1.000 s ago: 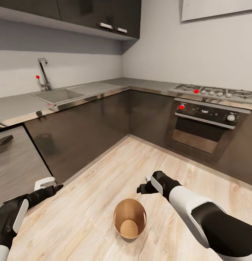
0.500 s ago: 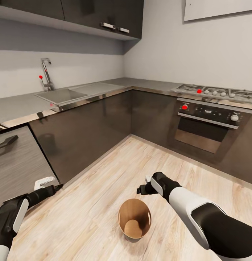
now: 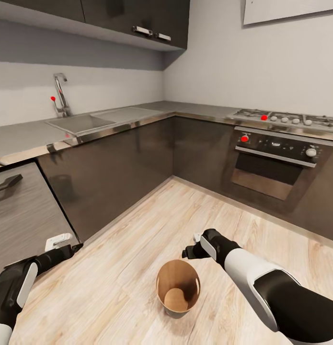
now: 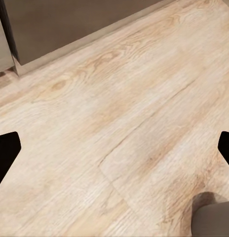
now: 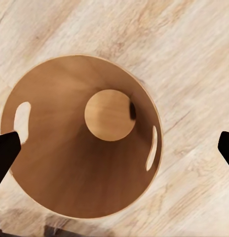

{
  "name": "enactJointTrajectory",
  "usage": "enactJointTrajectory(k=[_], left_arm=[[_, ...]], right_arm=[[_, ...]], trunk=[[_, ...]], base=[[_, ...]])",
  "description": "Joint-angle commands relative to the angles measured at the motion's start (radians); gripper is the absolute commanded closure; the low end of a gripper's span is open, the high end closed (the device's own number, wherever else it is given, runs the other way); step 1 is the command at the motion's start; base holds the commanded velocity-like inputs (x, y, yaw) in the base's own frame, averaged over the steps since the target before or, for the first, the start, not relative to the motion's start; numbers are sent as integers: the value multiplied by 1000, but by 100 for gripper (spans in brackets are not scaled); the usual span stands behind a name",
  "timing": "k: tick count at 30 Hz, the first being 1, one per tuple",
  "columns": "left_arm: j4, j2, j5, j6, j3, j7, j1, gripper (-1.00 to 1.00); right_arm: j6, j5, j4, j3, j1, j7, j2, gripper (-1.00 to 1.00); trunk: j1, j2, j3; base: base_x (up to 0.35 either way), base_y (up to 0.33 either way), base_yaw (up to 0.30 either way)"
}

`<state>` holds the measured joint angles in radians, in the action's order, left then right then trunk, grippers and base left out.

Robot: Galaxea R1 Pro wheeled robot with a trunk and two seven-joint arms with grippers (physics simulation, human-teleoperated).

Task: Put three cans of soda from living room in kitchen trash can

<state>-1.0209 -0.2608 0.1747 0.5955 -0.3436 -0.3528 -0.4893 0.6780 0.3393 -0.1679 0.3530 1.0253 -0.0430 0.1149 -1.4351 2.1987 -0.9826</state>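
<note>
A round, tapered bin with a brown inside is seen standing upright on the pale wood-plank floor in the lower middle of the head view, in a kitchen of dark brown cabinets. The right gripper is held just above and beside the bin's far rim, in the lower centre-right of the frame; in the right wrist view the bin is looked straight down into, its round base and two slot handles being visible, and the black fingers are shown at the frame's two edges, spread wide apart and grasping nothing. A small dark mark is noticed at the edge of the bin's base, too unclear to be identified. The left gripper is held over the floor at the lower left of the head view, near the cabinet front; its fingers are likewise released, with bare planks between them. A grey surface with a steel sink and tap is set in the upper left, and a built-in oven under a gas hob at the right.
</note>
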Motion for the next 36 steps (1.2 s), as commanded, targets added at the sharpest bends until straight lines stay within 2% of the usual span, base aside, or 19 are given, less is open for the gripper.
enactJointTrajectory(k=[1, 8, 36], left_arm=[[0, 0, 0, 0, 0, 0, 0, -100], [-1, 0, 0, 1, 0, 0, 0, -100], [-30, 0, 0, 1, 1, -2, 0, -100]], right_arm=[[0, 0, 0, 0, -1, 0, 0, -100], [0, 0, 4, 0, -14, 0, -3, -100], [0, -1, -3, 15, -27, 0, 0, -100]], trunk=[[-4, 7, -3], [-31, 56, -25], [-31, 56, -25]], base=[[0, 0, 0], [0, 0, 0], [0, 0, 0]])
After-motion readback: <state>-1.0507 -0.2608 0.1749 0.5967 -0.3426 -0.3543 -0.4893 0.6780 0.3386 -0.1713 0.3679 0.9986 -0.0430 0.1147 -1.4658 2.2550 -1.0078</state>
